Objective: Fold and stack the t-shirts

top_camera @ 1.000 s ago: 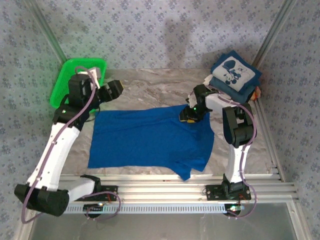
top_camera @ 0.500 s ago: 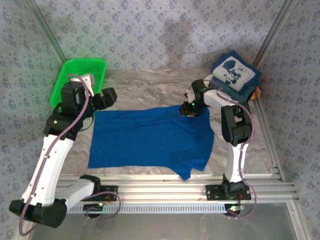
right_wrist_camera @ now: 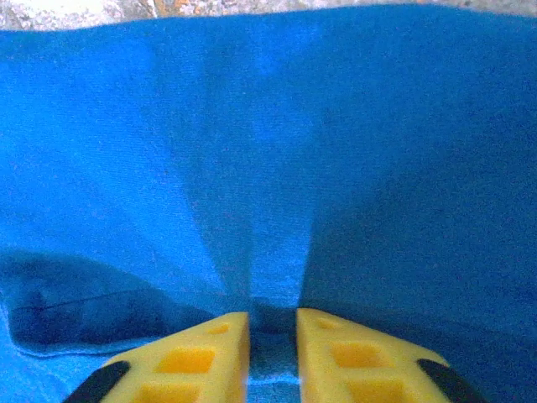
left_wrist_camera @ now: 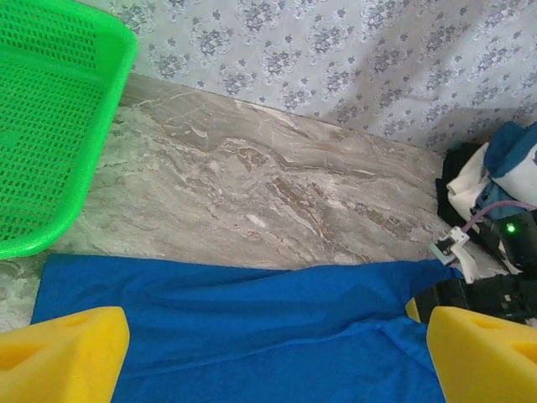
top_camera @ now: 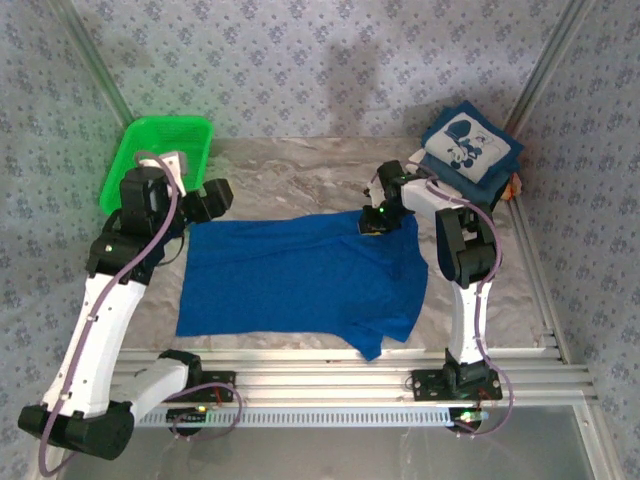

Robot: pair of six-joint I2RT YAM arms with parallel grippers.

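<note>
A royal-blue t-shirt (top_camera: 300, 280) lies spread flat on the marble table, plain side up. My right gripper (top_camera: 377, 220) is at its far right edge. In the right wrist view that gripper (right_wrist_camera: 273, 323) has its yellow fingers (right_wrist_camera: 193, 357) pinched on a raised fold of the blue cloth (right_wrist_camera: 268, 168). My left gripper (top_camera: 214, 198) hovers at the shirt's far left corner. In the left wrist view it (left_wrist_camera: 277, 340) stands wide open over the blue cloth (left_wrist_camera: 252, 327), with nothing between its pads (left_wrist_camera: 67, 353). A folded stack of t-shirts (top_camera: 470, 150) sits at the back right, a navy one with white cartoon print on top.
A green mesh basket (top_camera: 160, 150) stands at the back left, also seen beside the left gripper (left_wrist_camera: 50, 126). Bare marble (top_camera: 300, 175) runs behind the shirt. Patterned walls close the back and sides. An aluminium rail (top_camera: 330, 375) borders the near edge.
The right gripper edged toward the shirt's far edge and closed on a fold of cloth. The left gripper moved left and nearer to the shirt's corner, opening wider.
</note>
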